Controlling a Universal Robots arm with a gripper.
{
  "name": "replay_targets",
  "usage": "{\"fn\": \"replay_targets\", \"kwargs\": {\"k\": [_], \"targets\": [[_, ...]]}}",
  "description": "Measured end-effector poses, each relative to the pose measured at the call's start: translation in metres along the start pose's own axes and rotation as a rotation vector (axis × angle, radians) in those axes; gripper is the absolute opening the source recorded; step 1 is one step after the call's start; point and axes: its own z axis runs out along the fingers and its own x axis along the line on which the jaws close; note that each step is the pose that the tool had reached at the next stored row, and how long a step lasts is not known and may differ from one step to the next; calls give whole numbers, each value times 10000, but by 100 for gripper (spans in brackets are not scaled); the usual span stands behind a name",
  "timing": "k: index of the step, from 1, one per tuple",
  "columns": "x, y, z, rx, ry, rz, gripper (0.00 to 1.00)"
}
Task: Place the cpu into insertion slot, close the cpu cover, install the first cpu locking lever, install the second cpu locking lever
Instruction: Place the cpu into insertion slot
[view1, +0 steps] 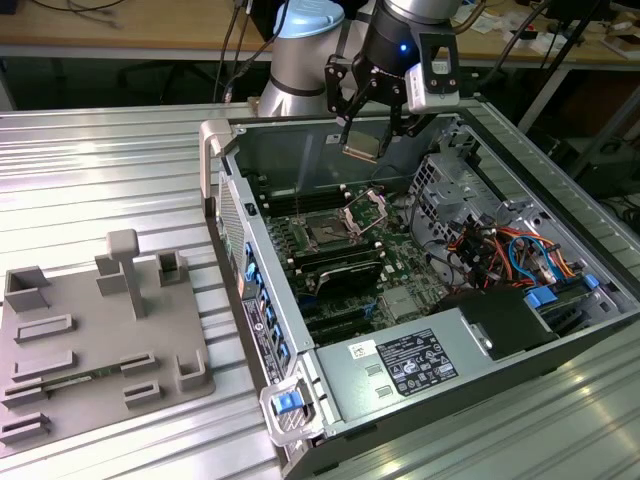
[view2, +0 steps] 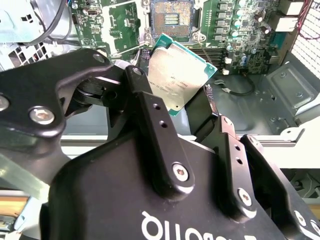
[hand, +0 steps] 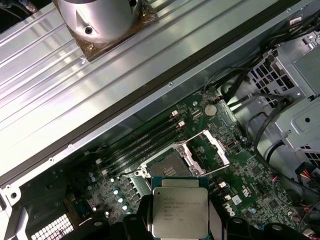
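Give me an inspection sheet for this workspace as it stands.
Surface: ribbed silver metal table, carrying the open grey computer case.
Job's things: small square silver-topped cpu held in the air above the green motherboard; square dark insertion slot empty; thin silver cpu cover frame hinged up, open.
Clutter: grey moulded fixture plate at the exterior view's left.
Tool: black tool shut on the cpu.
Cables: red, orange and blue wires inside the case, apart from the slot.
Surroundings: wooden workbench behind.
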Motion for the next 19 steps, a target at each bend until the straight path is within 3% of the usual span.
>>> {"fn": "replay_targets", "kwargs": {"k": [19], "targets": [[6, -4, 0, -10, -44, 497, 55]]}}
